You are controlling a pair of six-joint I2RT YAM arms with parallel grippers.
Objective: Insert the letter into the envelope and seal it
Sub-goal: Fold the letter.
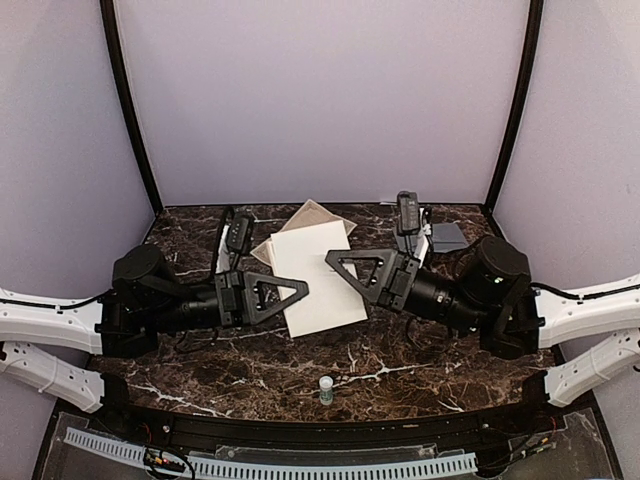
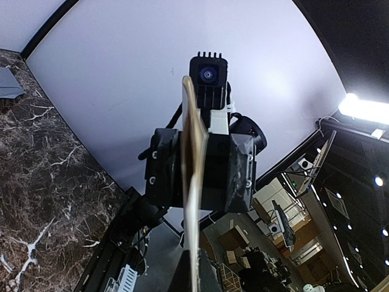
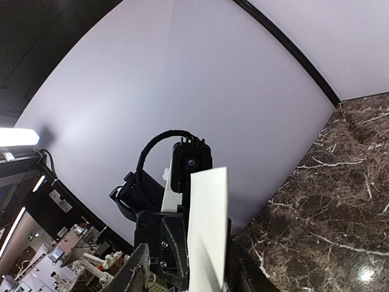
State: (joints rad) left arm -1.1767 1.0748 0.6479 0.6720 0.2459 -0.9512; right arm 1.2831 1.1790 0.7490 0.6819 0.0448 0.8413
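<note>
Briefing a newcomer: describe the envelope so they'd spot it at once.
On the dark marble table, look to the back right, behind the right arm. The envelope lies flat there, slate-grey, unlike the white sheet and tan sheet at centre.

Pale lavender walls [image 1: 320, 100] enclose a dark brown marble table [image 1: 250, 370], under a bright ceiling light [image 2: 364, 109].

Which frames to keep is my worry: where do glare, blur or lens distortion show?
Top external: soft even light, though the table edge bows; left wrist: strong fisheye bend, a ceiling lamp flares at right, and the sheet is blurred close to the lens; right wrist: same bend, a second lamp glares at left, a bright spot on the table at lower right.
</note>
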